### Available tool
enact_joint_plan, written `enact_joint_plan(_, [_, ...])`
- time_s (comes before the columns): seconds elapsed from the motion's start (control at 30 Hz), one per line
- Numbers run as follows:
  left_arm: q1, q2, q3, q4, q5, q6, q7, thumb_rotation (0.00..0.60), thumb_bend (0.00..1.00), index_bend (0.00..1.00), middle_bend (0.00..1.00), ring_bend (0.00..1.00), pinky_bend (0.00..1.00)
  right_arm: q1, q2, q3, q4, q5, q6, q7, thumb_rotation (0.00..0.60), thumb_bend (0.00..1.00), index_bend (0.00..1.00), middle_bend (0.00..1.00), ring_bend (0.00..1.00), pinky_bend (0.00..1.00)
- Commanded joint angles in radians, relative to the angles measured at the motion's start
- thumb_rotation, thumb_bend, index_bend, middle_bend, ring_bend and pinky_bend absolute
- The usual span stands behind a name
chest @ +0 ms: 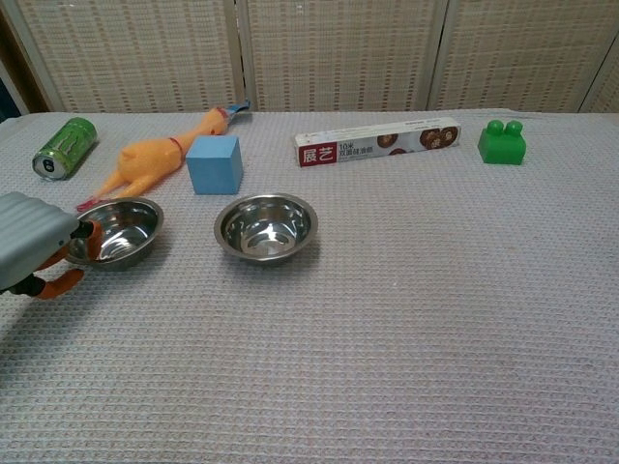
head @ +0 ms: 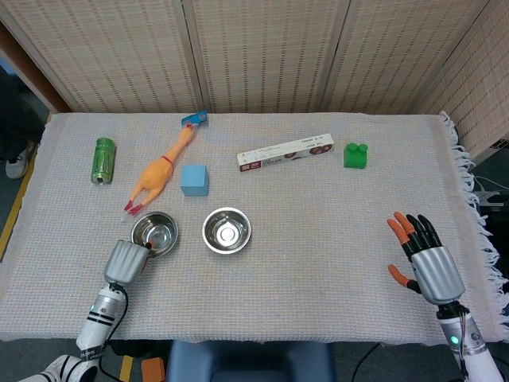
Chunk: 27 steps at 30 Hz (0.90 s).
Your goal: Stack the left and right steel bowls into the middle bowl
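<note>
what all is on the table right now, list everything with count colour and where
bowls: 2, steel, front left; one at the left hand, one just right of it
can: 1, green, lying far left
rubber chicken: 1, orange, behind the bowls
cube: 1, blue, right of the chicken
box: 1, long, white and red, back centre
block: 1, green, back right
cloth: 1, grey, covering the table
left hand: fingers at the left bowl's near rim
right hand: open, front right
</note>
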Motion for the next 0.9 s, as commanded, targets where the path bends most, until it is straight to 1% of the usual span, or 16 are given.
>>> enact_joint_plan(0.03, [-0.021,-0.045,-0.003,0.082,0.033,0.049,-0.081,0.600,0.41,0.64,1.00,1.00,1.00,0.000,0.001,0.003,-0.002,0.002,-0.014,-0.005,0.600,0.18,0.00,0.00,0.00,0.00])
enact_joint_plan(0.17, [-0.035,-0.082,-0.006,0.169,0.056,0.099,-0.125,0.600,0.41,0.69,1.00,1.00,1.00,0.000,0.009,0.003,-0.008,0.004,-0.037,-0.008,0.600,0.18,0.00,0.00,0.00,0.00])
enact_joint_plan(0.27, [-0.041,-0.105,-0.004,0.221,0.066,0.127,-0.166,0.600,0.41,0.70,1.00,1.00,1.00,-0.001,0.012,0.006,-0.013,0.004,-0.043,-0.010,0.600,0.18,0.00,0.00,0.00,0.00])
enact_joint_plan(0.4, [-0.054,-0.113,-0.007,0.246,0.086,0.176,-0.199,0.600,0.41,0.69,1.00,1.00,1.00,-0.004,0.014,0.010,-0.016,0.003,-0.047,-0.012,0.600,0.18,0.00,0.00,0.00,0.00])
enact_joint_plan(0.53, [-0.082,-0.099,-0.019,0.205,0.098,0.194,-0.196,0.600,0.41,0.69,1.00,1.00,1.00,-0.004,0.013,0.013,-0.016,0.002,-0.057,-0.012,0.600,0.18,0.00,0.00,0.00,0.00])
enact_joint_plan(0.63, [-0.110,-0.086,-0.027,0.147,0.108,0.187,-0.156,0.600,0.41,0.69,1.00,1.00,1.00,-0.004,0.014,0.015,-0.016,0.001,-0.063,-0.010,0.600,0.18,0.00,0.00,0.00,0.00])
enact_joint_plan(0.77, [-0.143,-0.085,-0.019,0.071,0.127,0.163,-0.090,0.600,0.41,0.69,1.00,1.00,1.00,-0.006,0.017,0.019,-0.016,0.002,-0.068,-0.005,0.600,0.18,0.00,0.00,0.00,0.00])
enact_joint_plan(0.9, [-0.168,-0.110,-0.008,0.041,0.145,0.147,-0.054,0.600,0.41,0.69,1.00,1.00,1.00,-0.006,0.021,0.021,-0.018,0.002,-0.076,-0.001,0.600,0.18,0.00,0.00,0.00,0.00])
